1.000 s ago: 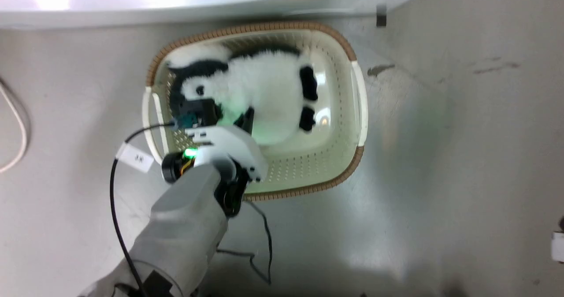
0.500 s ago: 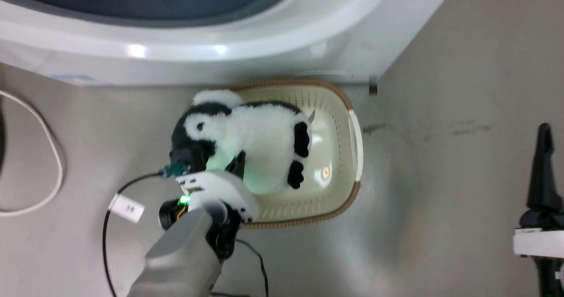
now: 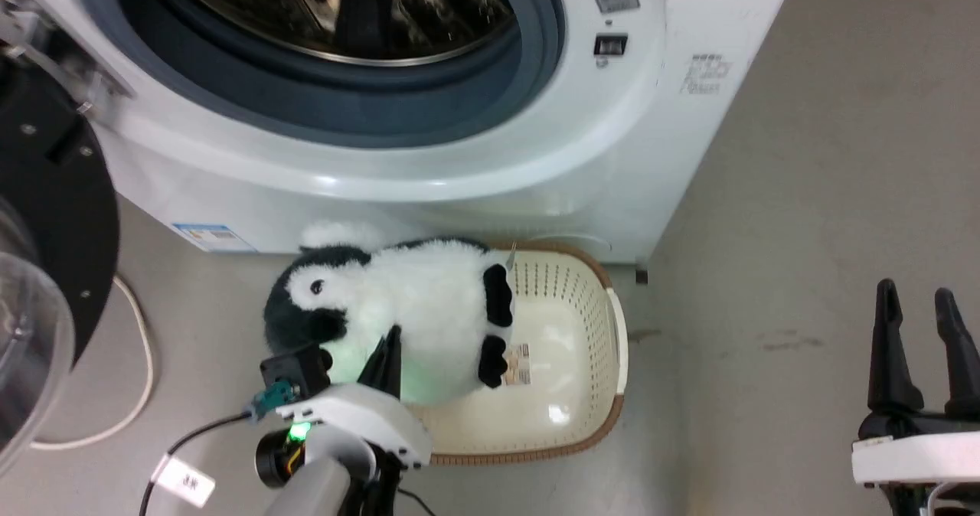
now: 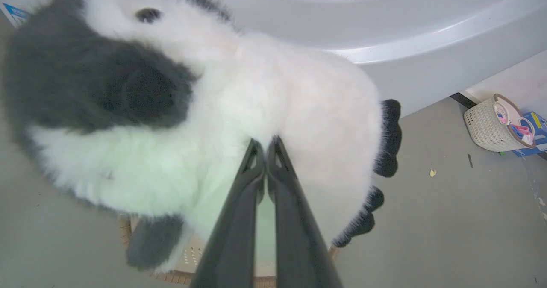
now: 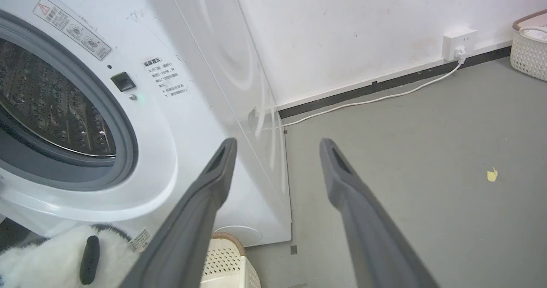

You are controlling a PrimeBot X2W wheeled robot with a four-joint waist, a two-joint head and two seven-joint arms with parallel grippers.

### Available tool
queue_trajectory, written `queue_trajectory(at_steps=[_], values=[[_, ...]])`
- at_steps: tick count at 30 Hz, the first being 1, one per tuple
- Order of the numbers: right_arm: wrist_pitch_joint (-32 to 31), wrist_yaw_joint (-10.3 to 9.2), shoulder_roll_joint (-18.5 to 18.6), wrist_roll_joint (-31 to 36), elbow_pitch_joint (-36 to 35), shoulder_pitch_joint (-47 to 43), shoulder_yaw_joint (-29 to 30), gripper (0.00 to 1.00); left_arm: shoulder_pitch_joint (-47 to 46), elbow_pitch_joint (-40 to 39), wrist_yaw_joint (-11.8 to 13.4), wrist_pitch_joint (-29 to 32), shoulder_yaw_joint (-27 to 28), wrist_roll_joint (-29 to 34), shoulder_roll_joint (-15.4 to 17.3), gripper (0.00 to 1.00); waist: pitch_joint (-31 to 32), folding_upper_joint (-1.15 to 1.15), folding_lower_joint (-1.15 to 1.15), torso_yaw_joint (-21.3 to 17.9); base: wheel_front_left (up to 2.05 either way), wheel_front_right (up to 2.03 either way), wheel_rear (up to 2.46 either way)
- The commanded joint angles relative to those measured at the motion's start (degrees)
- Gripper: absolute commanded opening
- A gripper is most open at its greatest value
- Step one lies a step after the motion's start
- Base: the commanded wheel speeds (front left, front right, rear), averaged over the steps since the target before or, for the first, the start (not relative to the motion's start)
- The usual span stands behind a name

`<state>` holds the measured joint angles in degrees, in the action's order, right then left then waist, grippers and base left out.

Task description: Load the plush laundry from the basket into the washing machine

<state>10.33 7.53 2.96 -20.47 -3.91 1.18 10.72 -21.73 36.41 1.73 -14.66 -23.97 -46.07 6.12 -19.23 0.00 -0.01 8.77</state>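
The fluffy black-and-white plush laundry (image 3: pixel 413 309) hangs above the left part of the cream basket (image 3: pixel 597 393), lifted clear of its floor. My left gripper (image 3: pixel 389 347) is shut on the toy's white belly; in the left wrist view its fingers (image 4: pixel 267 151) pinch the fur of the plush laundry (image 4: pixel 273 95). The washing machine (image 3: pixel 429 141) stands just behind, its steel drum (image 3: pixel 344 3) exposed and its black-framed glass door (image 3: pixel 46 225) swung out to the left. My right gripper (image 3: pixel 915 302) stands open at the lower right, holding nothing; in its own view it (image 5: pixel 277 145) faces the washing machine (image 5: pixel 141 121).
A white cable (image 3: pixel 130 378) loops on the grey floor at the left under the door. A wall socket (image 5: pixel 457 44) with a white cord sits behind the machine. Another small basket (image 4: pixel 495 123) stands farther off on the floor.
The left gripper has lifted the plush laundry up out of the basket. The head camera has tilted up, bringing the washer's drum, the door and the right gripper into view.
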Motion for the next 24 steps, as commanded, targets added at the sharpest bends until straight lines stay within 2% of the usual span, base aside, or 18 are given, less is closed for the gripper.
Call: queue_trajectory(at_steps=[1, 7, 13, 17, 24], values=[[0.54, -0.04, -0.08, -0.46, 0.45, -0.58, -0.10, 1.00, 1.27, -1.62, 0.23, -0.33, 0.48, 0.86, 0.09, 0.00, 3.20, 0.00, 0.01, 0.82, 0.00, 0.00, 0.00], [1.48, -0.04, -0.08, -1.28, 3.16, -2.14, -0.66, 1.00, 7.23, -10.11, 2.04, -0.33, 2.26, 4.58, 0.61, 0.00, 7.61, 0.00, 0.01, 1.42, 0.00, 0.00, 0.00], [2.11, -0.04, -0.08, -1.97, 4.28, -2.72, -0.85, 1.00, 9.44, -16.46, 4.13, -0.33, 2.82, 6.40, 1.99, 0.00, 9.44, 0.00, 0.01, 0.89, 0.00, 0.00, 0.00], [2.59, -0.04, -0.08, -2.51, 4.84, -2.84, -0.61, 1.00, 7.38, -21.15, 6.06, 1.10, 3.87, 7.16, 4.03, 0.00, 9.33, 0.00, 0.01, -0.01, 0.00, 0.00, 0.00], [2.81, -0.04, -0.08, -2.53, 4.72, -1.90, -0.26, 1.00, 0.83, -22.75, 7.42, 2.67, 5.82, 8.21, 6.79, 0.00, 7.37, 0.00, 0.01, -1.14, 0.00, 0.00, 0.00]])
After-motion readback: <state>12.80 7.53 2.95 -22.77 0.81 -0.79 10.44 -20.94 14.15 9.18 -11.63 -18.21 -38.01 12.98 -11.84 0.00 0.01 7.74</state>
